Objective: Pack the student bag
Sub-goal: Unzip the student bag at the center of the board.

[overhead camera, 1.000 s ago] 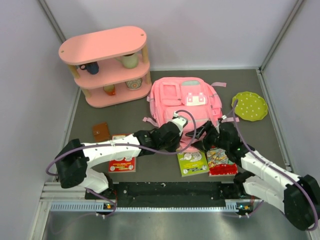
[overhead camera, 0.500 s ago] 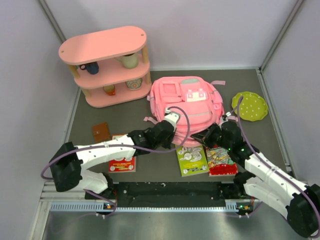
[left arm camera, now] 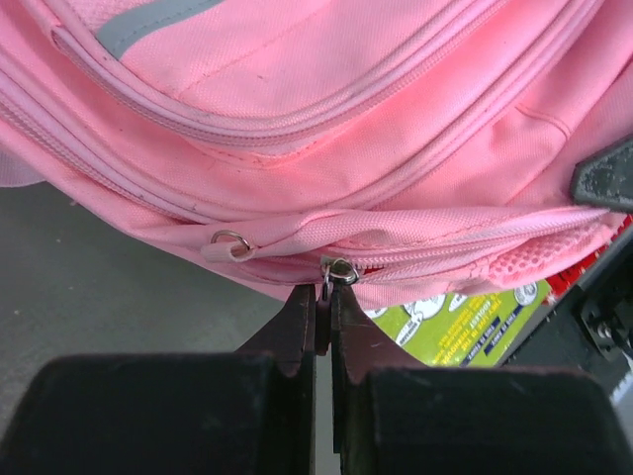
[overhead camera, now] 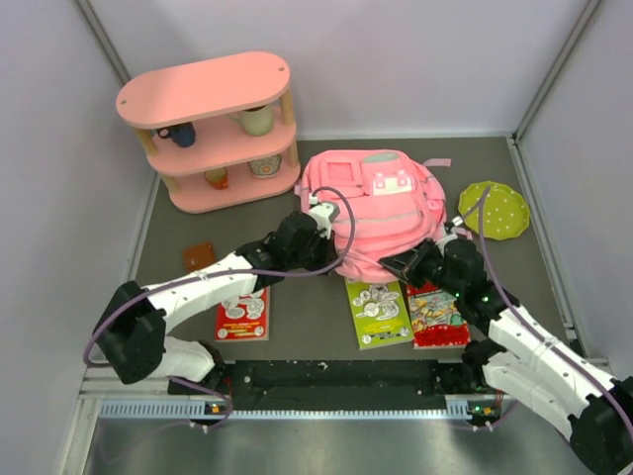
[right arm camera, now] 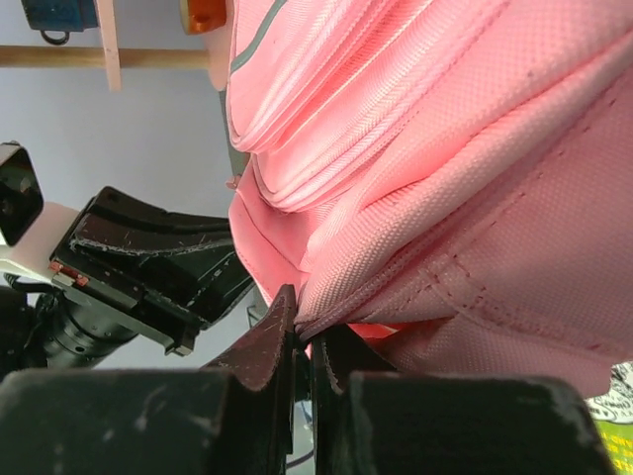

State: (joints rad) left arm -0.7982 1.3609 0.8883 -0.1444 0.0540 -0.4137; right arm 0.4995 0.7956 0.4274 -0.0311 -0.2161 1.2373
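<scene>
Three booklets are lying nearest the arm bases on the dark table (overhead camera: 307, 336): a red booklet (overhead camera: 242, 312) on the left, a green booklet (overhead camera: 379, 312) in the middle, and a red-bordered booklet (overhead camera: 435, 315) just beside it on the right.

Item: right gripper (overhead camera: 398, 265), reaching in above the green and red-bordered booklets. From its wrist camera I am seeing its jaws pressed together on a fold of pink fabric at the near right edge of the student bag (overhead camera: 381, 218).

Item: left gripper (overhead camera: 316, 212), sitting at the bag's left side. Its fingers are pinching the zipper pull (left arm camera: 339, 269), a small metal ring on the lower zip, while a second ring pull (left arm camera: 229, 242) is hanging loose just beside it.

Item: student bag, lying in the middle of the table just beyond the booklets, with its front pockets and white-and-pink patch (overhead camera: 389, 185) facing up.

Item: brown square card (overhead camera: 201, 260), lying near the left arm.

Item: green dotted plate (overhead camera: 495, 208), lying just right of the bag.

Item: pink three-tier shelf (overhead camera: 203, 89), standing at the far left and carrying a blue mug (overhead camera: 181, 134) and a cream cup (overhead camera: 257, 119) on its middle tier.
</scene>
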